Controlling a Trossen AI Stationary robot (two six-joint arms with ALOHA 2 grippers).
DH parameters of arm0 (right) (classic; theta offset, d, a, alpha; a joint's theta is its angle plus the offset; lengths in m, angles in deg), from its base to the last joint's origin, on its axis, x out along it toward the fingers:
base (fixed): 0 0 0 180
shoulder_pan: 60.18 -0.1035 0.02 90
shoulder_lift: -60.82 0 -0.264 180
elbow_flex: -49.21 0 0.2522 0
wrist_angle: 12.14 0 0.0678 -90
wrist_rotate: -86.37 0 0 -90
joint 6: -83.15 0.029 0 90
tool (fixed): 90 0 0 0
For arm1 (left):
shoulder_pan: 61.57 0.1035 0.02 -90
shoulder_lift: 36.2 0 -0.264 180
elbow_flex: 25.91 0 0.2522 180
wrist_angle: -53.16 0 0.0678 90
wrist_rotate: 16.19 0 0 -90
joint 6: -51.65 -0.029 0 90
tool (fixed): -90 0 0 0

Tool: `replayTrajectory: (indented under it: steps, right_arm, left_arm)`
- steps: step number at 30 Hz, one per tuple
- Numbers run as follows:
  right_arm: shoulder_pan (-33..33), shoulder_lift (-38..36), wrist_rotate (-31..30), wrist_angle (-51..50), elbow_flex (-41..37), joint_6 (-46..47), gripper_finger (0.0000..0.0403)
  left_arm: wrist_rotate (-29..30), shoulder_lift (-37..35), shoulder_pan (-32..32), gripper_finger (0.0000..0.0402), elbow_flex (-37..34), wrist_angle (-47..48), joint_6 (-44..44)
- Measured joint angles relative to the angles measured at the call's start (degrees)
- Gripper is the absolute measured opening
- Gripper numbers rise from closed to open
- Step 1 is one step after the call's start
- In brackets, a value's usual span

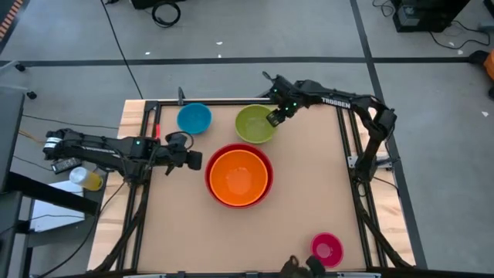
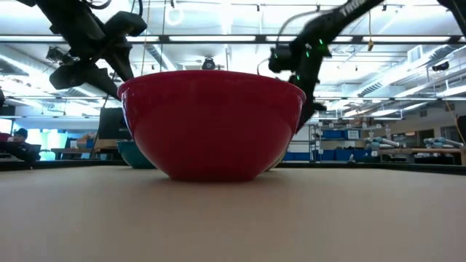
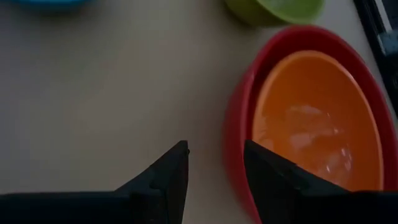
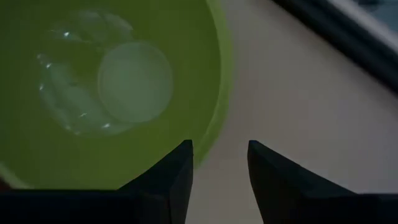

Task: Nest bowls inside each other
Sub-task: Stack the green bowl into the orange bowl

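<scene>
The orange bowl [image 1: 238, 176] sits nested in the red bowl [image 1: 265, 160] mid-tabletop. The right gripper [image 4: 219, 163], fingers apart, is still above the lime green bowl [image 1: 253, 123] rim near the far edge and must close and lift it next. The left gripper [image 3: 214, 167], fingers apart, waits beside the red bowl.

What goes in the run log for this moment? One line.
orange bowl nested in red bowl | right gripper open above lime green bowl rim | left gripper open beside red bowl

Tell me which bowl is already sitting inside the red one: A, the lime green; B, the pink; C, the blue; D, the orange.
D: the orange bowl sits inside the red bowl, while the blue bowl, the green bowl and the pink bowl stand apart on the table.
</scene>
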Motion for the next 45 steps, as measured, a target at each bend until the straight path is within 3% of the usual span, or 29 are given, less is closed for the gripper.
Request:
replayTrajectory:
  steps: [5,13,27,33,38,45]
  right_arm:
    - [3.74,0.02,3.44,6.03,-4.29,-0.92,0.0158]
    - [3.91,0.0,10.52,15.04,-7.06,-0.07,0.0158]
    - [1.96,0.0,10.57,16.06,-7.13,0.73,0.0158]
    - [-0.19,0.0,7.53,16.64,-7.13,0.35,0.0154]
    - [-1.54,0.02,4.57,18.18,-9.66,2.58,0.0116]
    - [-1.76,-0.18,5.39,22.46,-15.36,5.42,0.0042]
  left_arm:
    - [1.95,2.0,1.76,0.0156,0.0,0.24,5.59]
    - [1.93,3.82,5.73,0.0156,0.0,0.26,5.81]
    - [1.82,3.78,6.01,0.0156,0.0,-3.34,6.0]
    - [1.82,3.76,6.01,0.0156,0.0,-3.39,6.64]
    - [1.82,3.76,6.01,0.0156,0.0,-3.39,6.08]
    - [1.81,3.76,6.01,0.0156,0.0,-3.37,4.49]
